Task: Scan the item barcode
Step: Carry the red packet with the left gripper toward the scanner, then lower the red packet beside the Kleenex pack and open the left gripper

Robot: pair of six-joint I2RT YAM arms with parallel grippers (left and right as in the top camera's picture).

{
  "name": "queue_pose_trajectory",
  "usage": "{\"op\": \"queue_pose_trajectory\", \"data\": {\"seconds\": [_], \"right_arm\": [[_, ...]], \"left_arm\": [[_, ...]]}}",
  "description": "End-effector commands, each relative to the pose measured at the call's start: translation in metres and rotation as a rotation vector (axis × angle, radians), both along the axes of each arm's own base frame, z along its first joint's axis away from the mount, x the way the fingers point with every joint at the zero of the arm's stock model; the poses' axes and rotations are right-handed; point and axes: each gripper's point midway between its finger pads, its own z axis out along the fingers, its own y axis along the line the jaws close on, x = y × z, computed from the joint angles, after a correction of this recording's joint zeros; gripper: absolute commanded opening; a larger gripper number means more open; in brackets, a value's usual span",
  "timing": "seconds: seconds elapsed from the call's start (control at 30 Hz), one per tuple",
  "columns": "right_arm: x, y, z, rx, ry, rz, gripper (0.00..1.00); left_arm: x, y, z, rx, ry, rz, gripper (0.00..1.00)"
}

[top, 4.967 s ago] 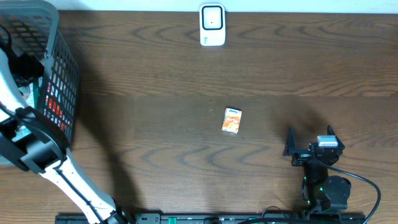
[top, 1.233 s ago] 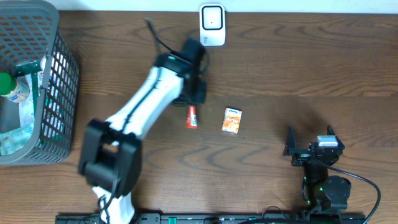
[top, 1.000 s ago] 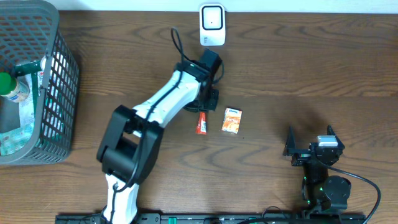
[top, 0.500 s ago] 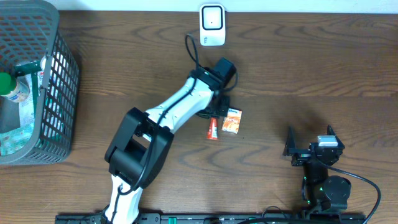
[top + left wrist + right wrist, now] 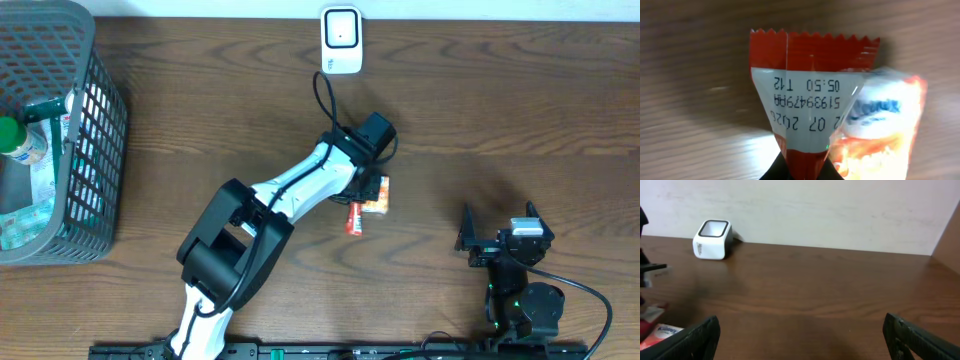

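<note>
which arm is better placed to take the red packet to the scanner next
Left. The left gripper is shut on the red packet over mid-table, with the white scanner at the far edge. The right gripper sits open and empty near the front edge, farther away.

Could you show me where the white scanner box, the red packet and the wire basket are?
white scanner box [image 5: 341,40], overhead view, its top face.
red packet [image 5: 807,107], left wrist view, its white printed panel.
wire basket [image 5: 100,140], overhead view, its right wall.
</note>
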Motion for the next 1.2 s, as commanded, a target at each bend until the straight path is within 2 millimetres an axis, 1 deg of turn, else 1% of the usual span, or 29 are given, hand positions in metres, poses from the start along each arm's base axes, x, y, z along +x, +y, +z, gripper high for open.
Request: {"op": "queue_pose_trajectory", "data": {"seconds": [0.0,0.1,0.2,0.27,0.33,0.7,0.73,0.77,0.8,0.93,1.03,1.1,1.17], "right_arm": [[0.0,-0.001,-0.001,-0.005,0.002,-0.004,0.99],[0.0,-0.001,-0.001,-0.005,0.002,-0.004,0.99],[0.0,-0.001,-0.001,-0.005,0.002,-0.004,0.99],[0.0,-0.002,-0.001,-0.005,0.002,-0.005,0.99],[0.0,-0.001,-0.001,-0.005,0.002,-0.004,0.99],[0.0,-0.001,-0.001,-0.005,0.002,-0.004,0.99],[0.0,-0.001,-0.001,-0.005,0.002,-0.004,0.99],[0.0,-0.001,-0.001,-0.005,0.002,-0.004,0.99],[0.0,-0.001,-0.001,-0.005,0.002,-0.004,0.99],[0.0,-0.001,-0.001,-0.005,0.002,-0.004,0.99],[0.0,-0.001,-0.001,-0.005,0.002,-0.004,0.99],[0.0,-0.001,-0.001,-0.005,0.002,-0.004,0.99],[0.0,-0.001,-0.001,-0.005,0.002,-0.004,0.99]], "left_arm": [[-0.014,-0.022,0.003,-0.107,0.07,-0.023,0.07],[-0.007,-0.021,0.003,-0.099,0.036,-0.018,0.07],[0.007,-0.006,-0.001,-0.011,-0.04,-0.001,0.08],[0.013,0.008,-0.003,0.064,-0.082,0.017,0.08],[0.015,0.015,-0.003,0.1,-0.095,0.024,0.08],[0.014,0.016,-0.004,0.106,-0.093,0.024,0.08],[0.014,0.016,-0.004,0.106,-0.093,0.024,0.15],[0.014,0.016,-0.004,0.107,-0.091,0.024,0.25],[0.013,0.016,-0.004,0.108,-0.091,0.023,0.41],[0.014,0.017,-0.004,0.111,-0.093,0.009,0.52],[0.018,0.016,-0.002,0.105,-0.108,-0.008,0.54],[0.023,0.017,0.004,0.097,-0.123,-0.018,0.54],[0.028,0.017,0.015,0.083,-0.143,-0.016,0.55]]}}
